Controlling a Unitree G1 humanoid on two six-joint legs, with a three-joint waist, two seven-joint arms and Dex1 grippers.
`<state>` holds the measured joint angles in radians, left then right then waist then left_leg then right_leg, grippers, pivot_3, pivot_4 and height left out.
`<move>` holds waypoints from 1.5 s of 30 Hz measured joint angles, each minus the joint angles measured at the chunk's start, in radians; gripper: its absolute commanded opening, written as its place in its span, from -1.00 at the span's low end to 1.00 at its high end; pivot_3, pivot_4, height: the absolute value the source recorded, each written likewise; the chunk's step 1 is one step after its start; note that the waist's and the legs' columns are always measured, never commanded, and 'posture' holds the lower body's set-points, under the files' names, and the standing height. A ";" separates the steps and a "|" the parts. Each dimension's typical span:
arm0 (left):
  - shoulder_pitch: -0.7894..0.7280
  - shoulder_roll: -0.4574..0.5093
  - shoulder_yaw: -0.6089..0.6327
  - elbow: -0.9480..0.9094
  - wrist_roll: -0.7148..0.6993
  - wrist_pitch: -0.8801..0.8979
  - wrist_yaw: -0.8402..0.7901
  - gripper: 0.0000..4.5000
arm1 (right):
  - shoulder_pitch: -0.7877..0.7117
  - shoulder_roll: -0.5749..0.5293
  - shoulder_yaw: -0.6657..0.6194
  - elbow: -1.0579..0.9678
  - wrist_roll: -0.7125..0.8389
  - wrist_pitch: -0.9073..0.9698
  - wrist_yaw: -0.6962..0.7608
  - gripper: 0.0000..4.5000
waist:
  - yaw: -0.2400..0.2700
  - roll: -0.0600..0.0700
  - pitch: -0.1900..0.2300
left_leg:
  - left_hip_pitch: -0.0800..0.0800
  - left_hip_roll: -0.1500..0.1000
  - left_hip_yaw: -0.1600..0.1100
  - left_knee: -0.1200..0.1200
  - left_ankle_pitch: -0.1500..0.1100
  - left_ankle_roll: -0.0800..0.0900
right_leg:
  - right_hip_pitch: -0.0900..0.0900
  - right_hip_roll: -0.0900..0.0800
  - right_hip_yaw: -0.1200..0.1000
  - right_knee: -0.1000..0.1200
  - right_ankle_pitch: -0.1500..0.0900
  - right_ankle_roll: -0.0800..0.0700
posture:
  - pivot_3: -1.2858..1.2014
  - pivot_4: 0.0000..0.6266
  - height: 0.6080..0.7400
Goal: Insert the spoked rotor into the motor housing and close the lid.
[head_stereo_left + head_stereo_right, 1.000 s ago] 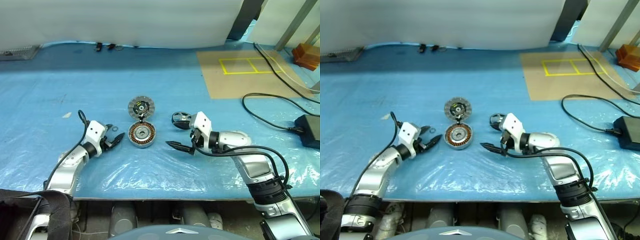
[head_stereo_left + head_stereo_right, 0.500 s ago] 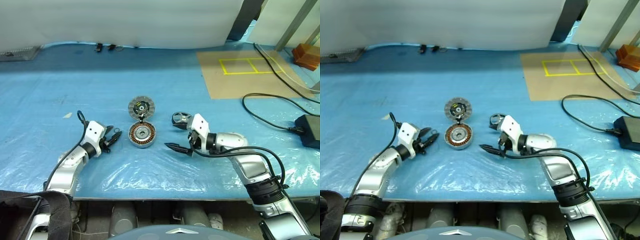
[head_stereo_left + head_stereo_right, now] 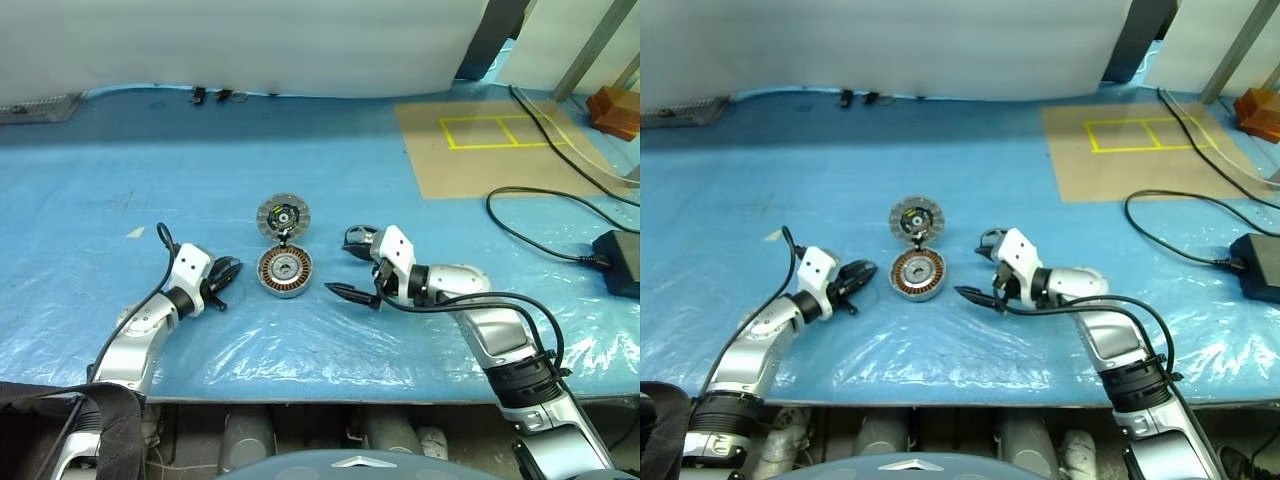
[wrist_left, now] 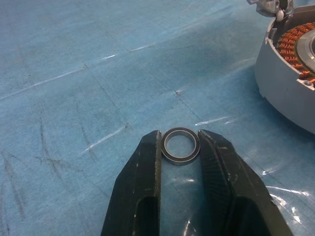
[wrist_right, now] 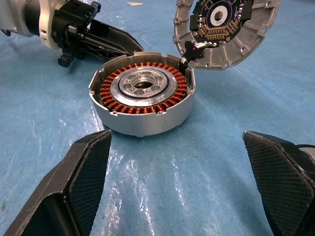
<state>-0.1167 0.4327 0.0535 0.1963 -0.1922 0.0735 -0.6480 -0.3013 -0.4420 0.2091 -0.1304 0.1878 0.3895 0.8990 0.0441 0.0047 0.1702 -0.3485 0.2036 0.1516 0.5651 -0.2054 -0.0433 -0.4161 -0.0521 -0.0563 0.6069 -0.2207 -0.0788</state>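
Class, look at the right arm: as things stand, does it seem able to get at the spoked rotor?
Probably yes. The spoked rotor lies right beside the right gripper, whose fingers are spread wide and empty, with nothing lying between them.

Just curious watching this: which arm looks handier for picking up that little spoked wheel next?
Probably the right: its pincer is open, with the spoked rotor lying beside it. The left pincer is closing around a small ring.
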 measured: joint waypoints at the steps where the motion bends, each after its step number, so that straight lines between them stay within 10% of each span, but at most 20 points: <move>1: -0.001 0.000 0.001 -0.003 -0.005 0.000 -0.004 -0.51 | -0.001 0.001 0.000 0.001 0.000 0.000 0.000 1.00 | 0.000 0.000 0.000 | 0.000 0.000 0.000 0.000 0.000 0.000 | 0.000 0.000 0.000 0.000 0.000 0.000 | 0.03 -0.52 1.00; 16: -0.107 -0.033 -0.023 -0.202 -0.215 0.104 -0.202 -0.51 | 0.000 -0.028 -0.077 -0.026 0.167 0.091 0.060 1.00 | 0.019 -0.003 0.002 | -0.003 0.000 0.001 -0.001 0.001 0.001 | -0.004 0.000 -0.001 -0.001 0.004 -0.007 | 0.03 -0.52 1.00; 45: -0.137 0.018 -0.169 -0.198 -0.077 0.161 -0.252 -0.51 | 0.032 -0.044 -0.038 -0.002 0.117 0.023 0.047 1.00 | 0.022 -0.003 0.002 | -0.003 0.000 0.001 -0.001 0.001 0.000 | -0.004 0.000 -0.001 -0.001 0.004 -0.007 | 0.03 -0.52 1.00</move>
<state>-0.2542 0.4509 -0.1158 -0.0018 -0.2697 0.2347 -0.9000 -0.2698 -0.4859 0.1711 -0.1321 0.3052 0.4121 0.9461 0.0665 0.0015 0.1722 -0.3513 0.2033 0.1527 0.5639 -0.2043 -0.0428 -0.4203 -0.0520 -0.0571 0.6064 -0.2168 -0.0854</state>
